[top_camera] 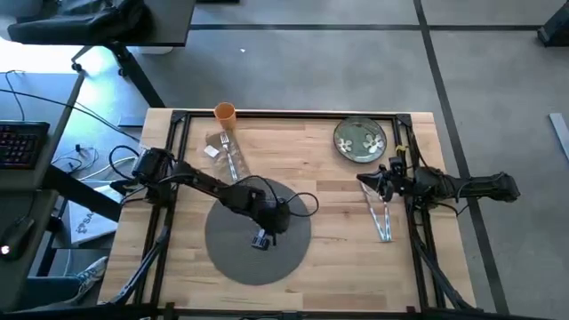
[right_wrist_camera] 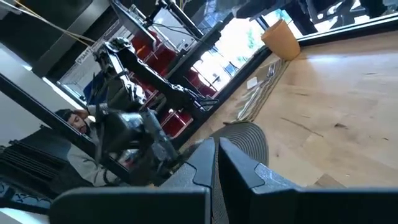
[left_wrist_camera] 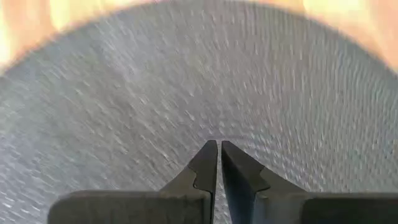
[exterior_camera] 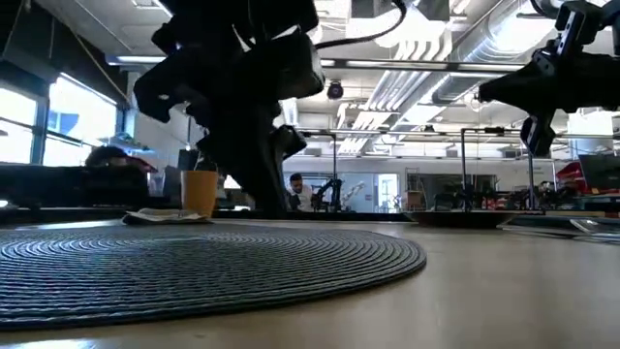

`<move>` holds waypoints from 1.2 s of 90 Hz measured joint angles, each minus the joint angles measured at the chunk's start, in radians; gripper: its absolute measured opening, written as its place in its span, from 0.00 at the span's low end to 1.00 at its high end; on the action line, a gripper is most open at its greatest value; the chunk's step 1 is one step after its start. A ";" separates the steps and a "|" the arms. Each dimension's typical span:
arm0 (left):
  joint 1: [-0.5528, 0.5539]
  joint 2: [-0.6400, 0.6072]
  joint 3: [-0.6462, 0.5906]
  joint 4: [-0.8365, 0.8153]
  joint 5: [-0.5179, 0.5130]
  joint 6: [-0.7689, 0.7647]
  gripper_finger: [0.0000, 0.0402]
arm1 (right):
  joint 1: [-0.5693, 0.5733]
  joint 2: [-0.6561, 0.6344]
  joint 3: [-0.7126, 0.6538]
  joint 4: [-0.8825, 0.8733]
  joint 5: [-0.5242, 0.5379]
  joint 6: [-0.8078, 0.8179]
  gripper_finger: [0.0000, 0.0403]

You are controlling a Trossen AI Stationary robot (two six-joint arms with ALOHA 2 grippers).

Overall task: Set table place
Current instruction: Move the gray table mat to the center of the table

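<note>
While the left gripper [top_camera: 260,240] hangs low over the middle of the round dark-grey woven placemat [top_camera: 258,233], its two fingers [left_wrist_camera: 208,163] are pinched together on nothing, with only weave showing beyond their tips. I judge the placemat soft, light and floppy, best taken by pinching its rim rather than its centre. Away from the placemat toward the table's [top_camera: 320,267] far edge lie the napkin [top_camera: 216,142] and the fork [top_camera: 228,153] on it, thin and flat, with the small orange cup [top_camera: 225,112] just beyond. The green flowered plate [top_camera: 360,140], likely rigid and breakable, sits far off to the placemat's right, where the right gripper [top_camera: 366,182] also waits, clenched empty, above the remaining cutlery [top_camera: 380,213].
</note>
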 joint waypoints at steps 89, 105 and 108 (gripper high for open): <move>-0.029 -0.138 -0.115 -0.346 0.000 0.052 0.01 | 0.000 0.000 0.000 0.020 0.006 -0.044 0.00; -0.029 -0.097 -0.135 -0.314 0.027 0.054 0.01 | 0.000 0.000 0.000 0.026 0.006 -0.044 0.00; -0.029 -0.087 -0.133 -0.314 0.029 0.059 0.01 | 0.000 0.000 0.000 0.028 0.006 -0.044 0.00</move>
